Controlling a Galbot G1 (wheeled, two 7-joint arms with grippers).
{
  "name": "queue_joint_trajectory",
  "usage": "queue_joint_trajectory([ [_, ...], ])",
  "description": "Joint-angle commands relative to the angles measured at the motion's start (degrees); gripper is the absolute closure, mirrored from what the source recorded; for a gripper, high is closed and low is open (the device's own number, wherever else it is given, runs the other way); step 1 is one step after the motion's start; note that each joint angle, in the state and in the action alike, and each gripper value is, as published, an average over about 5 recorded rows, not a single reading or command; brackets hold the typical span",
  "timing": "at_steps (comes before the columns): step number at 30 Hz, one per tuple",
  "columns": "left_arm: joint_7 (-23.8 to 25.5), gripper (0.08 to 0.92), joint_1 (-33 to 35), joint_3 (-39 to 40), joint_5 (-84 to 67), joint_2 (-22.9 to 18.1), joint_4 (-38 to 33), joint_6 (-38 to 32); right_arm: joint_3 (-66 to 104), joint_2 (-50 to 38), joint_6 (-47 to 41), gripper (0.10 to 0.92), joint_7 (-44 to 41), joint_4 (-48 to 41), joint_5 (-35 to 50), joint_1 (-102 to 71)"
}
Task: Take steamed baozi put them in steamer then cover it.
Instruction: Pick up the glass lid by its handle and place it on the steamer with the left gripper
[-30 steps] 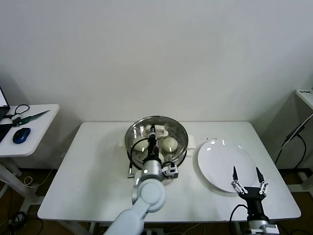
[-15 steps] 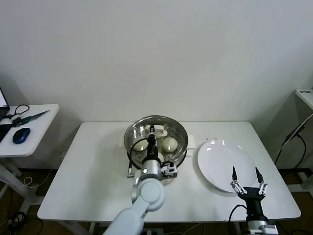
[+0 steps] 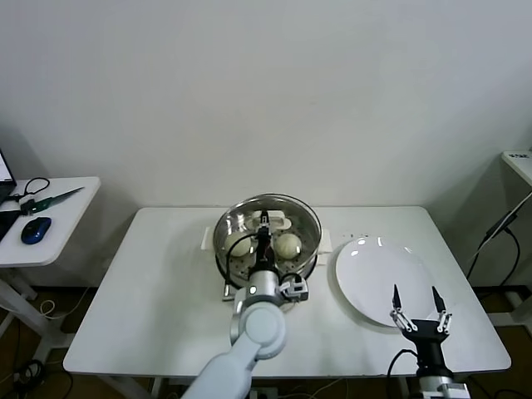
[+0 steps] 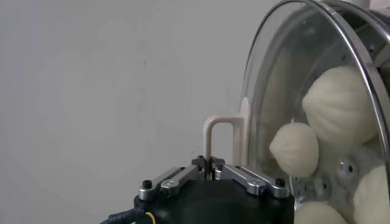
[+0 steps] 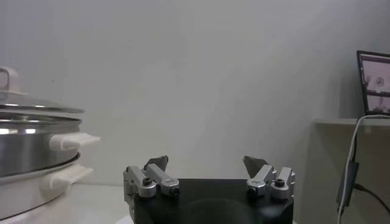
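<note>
A glass lid (image 3: pixel 295 212) with a steel rim sits over the round steel steamer (image 3: pixel 309 259) at the table's middle back. My left gripper (image 3: pixel 264 230) reaches over it, shut on the lid's cream loop handle (image 4: pixel 218 137). Cream-white baozi (image 3: pixel 288 244) show through the glass; the left wrist view has several of them, such as one baozi (image 4: pixel 335 103) and a smaller-looking one (image 4: pixel 295 149). Whether the lid rests fully on the pot I cannot tell. My right gripper (image 3: pixel 414 303) hangs open and empty over the near edge of the white plate (image 3: pixel 374 278).
The white plate lies right of the steamer, bare. The steamer's white side handles (image 5: pixel 73 141) stick out toward it. A side table at the far left holds a blue mouse (image 3: pixel 36 229) and scissors. A laptop (image 5: pixel 373 82) stands on a shelf at the right.
The left arm has shifted a little to the right with the lid, which now lies more squarely over the steamer. The right gripper has barely moved.
</note>
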Motion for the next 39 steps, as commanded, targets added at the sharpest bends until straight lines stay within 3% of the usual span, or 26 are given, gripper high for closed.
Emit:
queue_joint_trajectory([
  [1, -0.85, 0.864, 0.88, -0.49, 0.17, -0.12, 0.67, -0.27, 0.06, 0.0, 0.14, 0.203, -0.05, 0.16, 0.05, 0.02],
  [19, -0.95, 0.864, 1.22, -0.55, 0.1, 0.75, 1.43, -1.4, -0.07, 0.05, 0.81, 0.203, -0.4, 0.92, -0.01, -0.07],
  [22, -0.24, 0.833, 1.28, -0.26, -0.42, 1.69, 0.69, -1.55, -0.18, 0.07, 0.46, 0.203, -0.41, 1.05, -0.21, 0.11],
  [27, 0.42, 0.695, 1.61, 0.28, -3.93, 3.25, -2.38, -1.56, -0.55, 0.03, -0.6, 0.203, -0.46, 1.21, -0.64, 0.31],
  [34, 2.4, 0.496, 1.12, 1.0, -14.8, 7.33, -14.83, 0.45, -1.48, -0.18, -3.51, 0.203, -0.29, 1.65, -0.04, 0.51],
  [39, -2.04, 0.348, 3.57, -1.39, -28.12, 11.0, -21.17, -1.9, -2.49, -0.84, -8.21, 0.203, 2.04, 2.1, 1.1, 0.21],
])
